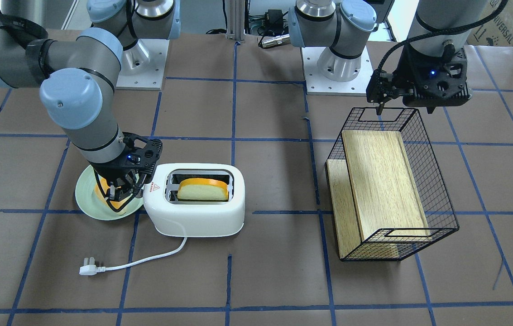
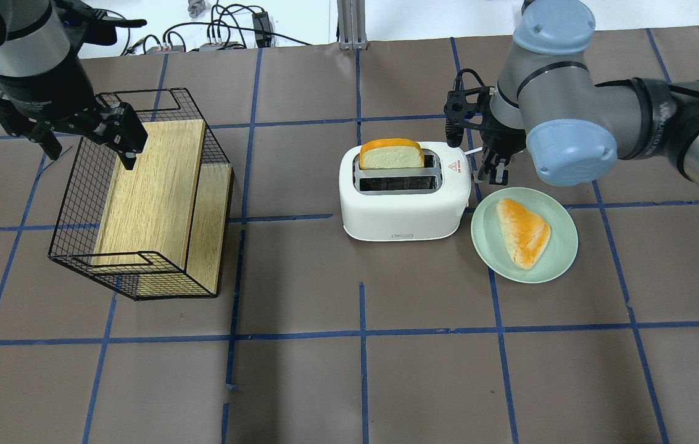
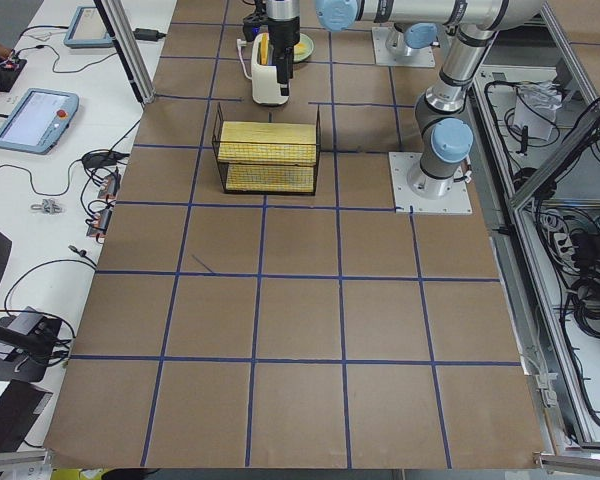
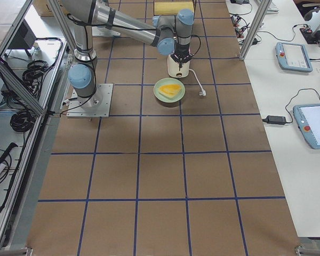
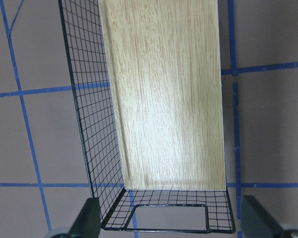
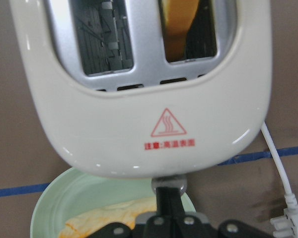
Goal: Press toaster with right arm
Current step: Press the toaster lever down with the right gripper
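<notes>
White plastic toaster [image 1: 195,213] mid-table from the front, bread slice [image 1: 203,190] standing high in one slot, hence lever likely not yet down; right gripper [image 1: 118,198] at its marked end, above the green plate [image 1: 85,199]. Overhead: left gripper [image 2: 91,153] parked over the wire basket [image 2: 78,197], well clear. Left wrist: spread wide, basket rim between. Right wrist: fingers [image 6: 166,206] pressed together, tip touching the grey lever knob [image 6: 169,182], lined up for a downward push.
</notes>
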Controlling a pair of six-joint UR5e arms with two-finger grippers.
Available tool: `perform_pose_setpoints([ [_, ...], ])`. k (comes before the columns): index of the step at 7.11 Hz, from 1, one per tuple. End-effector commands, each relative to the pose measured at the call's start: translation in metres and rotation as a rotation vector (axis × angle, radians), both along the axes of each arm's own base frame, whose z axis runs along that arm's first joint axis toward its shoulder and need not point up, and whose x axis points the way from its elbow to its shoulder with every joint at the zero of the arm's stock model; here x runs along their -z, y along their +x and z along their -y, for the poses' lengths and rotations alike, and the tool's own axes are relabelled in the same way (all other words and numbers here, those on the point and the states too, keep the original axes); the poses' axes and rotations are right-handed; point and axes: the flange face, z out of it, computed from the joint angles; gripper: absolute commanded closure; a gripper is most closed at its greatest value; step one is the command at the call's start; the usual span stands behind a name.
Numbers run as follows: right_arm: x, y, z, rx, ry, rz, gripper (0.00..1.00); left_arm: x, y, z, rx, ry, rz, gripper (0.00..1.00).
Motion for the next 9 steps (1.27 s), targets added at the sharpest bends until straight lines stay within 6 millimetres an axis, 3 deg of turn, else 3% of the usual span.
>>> perform_pose_setpoints([
  [1, 0.0062, 0.0003, 0.0021, -0.005, 0.008, 0.002, 0.91, -0.0001, 0.0000, 0.0000, 0.000, 0.000, 0.000, 0.00],
  [9, 0.0146, -0.0026, 0.0028, -0.022, 0.021, -0.002, 0.90, -0.0001, 0.0000, 0.0000, -0.001, -0.001, 0.000, 0.00],
])
